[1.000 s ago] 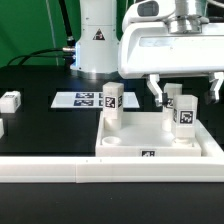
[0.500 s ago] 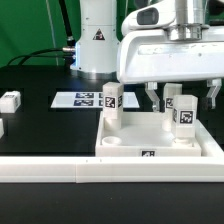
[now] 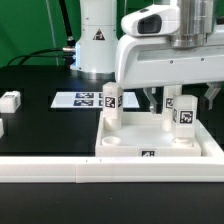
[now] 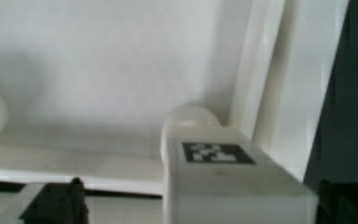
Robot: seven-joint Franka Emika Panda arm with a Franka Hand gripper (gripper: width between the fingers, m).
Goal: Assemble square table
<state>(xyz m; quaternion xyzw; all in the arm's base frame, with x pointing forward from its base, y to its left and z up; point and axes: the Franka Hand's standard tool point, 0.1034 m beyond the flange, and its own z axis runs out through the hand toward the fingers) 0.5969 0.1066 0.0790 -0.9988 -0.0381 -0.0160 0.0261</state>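
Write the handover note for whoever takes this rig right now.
Hand: open, holding nothing, hovering above the legs on the exterior view's right.
Parts: the tabletop lies rim up beside the border rail. The left leg and the right leg stand upright in it. A third may stand behind the right one, but that is hard to tell. A loose leg block lies on the table, far on the exterior view's left.
Done: at least two legs stand in place. How firmly they are seated cannot be told.
Left: probably fetch the loose leg block and mount it.
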